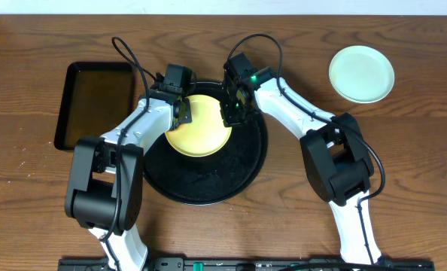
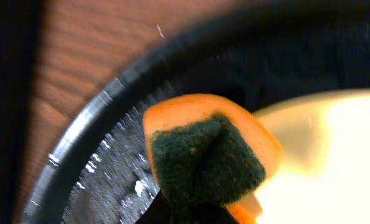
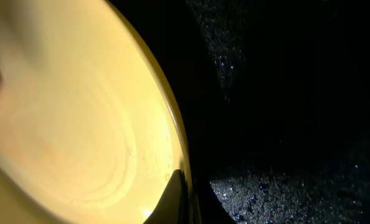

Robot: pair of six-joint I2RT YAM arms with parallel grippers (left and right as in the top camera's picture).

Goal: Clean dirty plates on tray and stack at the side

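A pale yellow plate is over the round black tray, near its far side. My right gripper is shut on the plate's right rim; in the right wrist view its dark fingers pinch the edge of the plate. My left gripper is at the plate's left edge, shut on an orange sponge with a dark green scouring face, which rests against the yellow plate. A pale mint plate lies on the table at the far right.
A smaller rectangular black tray lies on the wooden table to the left of the round one. The wet floor and rim of the round tray show droplets. Cables loop above both wrists.
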